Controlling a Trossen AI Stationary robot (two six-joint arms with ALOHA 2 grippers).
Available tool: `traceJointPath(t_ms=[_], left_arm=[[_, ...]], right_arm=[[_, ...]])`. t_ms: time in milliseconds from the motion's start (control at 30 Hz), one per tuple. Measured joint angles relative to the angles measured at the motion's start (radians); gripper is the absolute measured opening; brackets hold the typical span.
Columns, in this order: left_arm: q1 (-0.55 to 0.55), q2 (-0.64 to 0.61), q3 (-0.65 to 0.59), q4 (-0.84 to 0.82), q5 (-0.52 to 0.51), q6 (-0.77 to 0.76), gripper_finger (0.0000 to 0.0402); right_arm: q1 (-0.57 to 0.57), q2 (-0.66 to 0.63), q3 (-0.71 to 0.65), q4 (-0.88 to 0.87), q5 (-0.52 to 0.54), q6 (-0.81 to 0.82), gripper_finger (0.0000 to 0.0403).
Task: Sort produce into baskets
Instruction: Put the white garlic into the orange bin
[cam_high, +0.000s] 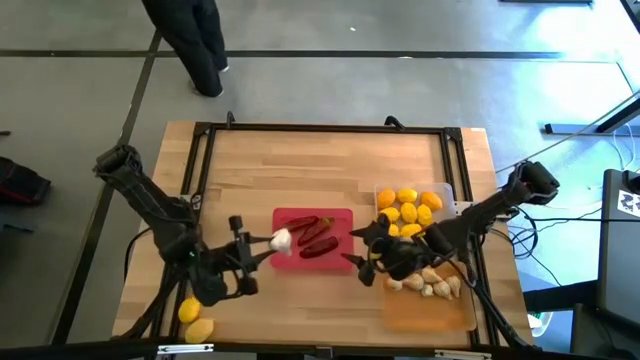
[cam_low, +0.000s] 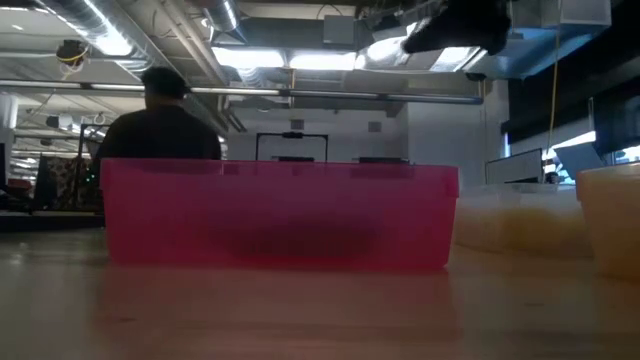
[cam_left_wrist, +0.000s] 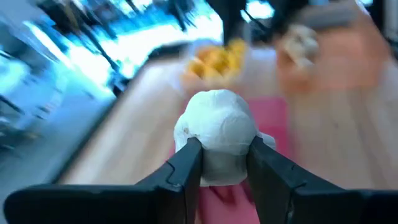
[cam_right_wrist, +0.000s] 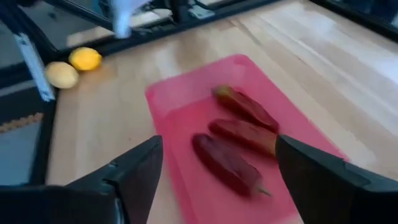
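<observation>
My left gripper (cam_high: 262, 245) pinches a garlic bulb (cam_high: 281, 240) above the red tray's (cam_high: 340, 216) left edge. It belongs right, in the orange tray (cam_high: 430, 310) with the other garlic, so I carry it high over the peppers (cam_high: 318, 236). My right gripper (cam_high: 362, 248) hangs wide open, empty.

No readable text, label, brand, number or sign appears in any of the four views. The trays, the produce, the table and the room behind carry no legible writing.
</observation>
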Motion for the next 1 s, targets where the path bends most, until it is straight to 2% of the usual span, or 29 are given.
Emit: traceJointPath(t_ms=[167,400,467,633,833,1000], left_arm=[[0.072,0.027,0.000,0.206,-0.044,0.226,0.0109],[0.172,0.087,0.000,0.456,-0.043,0.385,0.0109],[0.188,0.098,0.000,0.500,-0.027,0.401,0.0109],[0.219,0.119,0.001,0.564,0.104,0.412,0.0109],[0.230,0.161,0.001,0.599,0.109,0.411,0.0109],[0.230,0.169,0.001,0.614,0.107,0.430,0.0109]], right_arm=[[-0.042,0.057,0.000,0.193,-0.051,-0.043,0.0287],[-0.078,0.113,0.000,0.456,-0.157,-0.184,0.0252],[-0.090,0.123,0.000,0.467,-0.180,-0.189,0.0242],[-0.104,0.147,0.000,0.464,-0.181,-0.182,0.0215],[-0.101,0.146,0.000,0.470,-0.166,-0.207,0.0172],[-0.102,0.158,0.000,0.477,-0.144,-0.218,0.0111]])
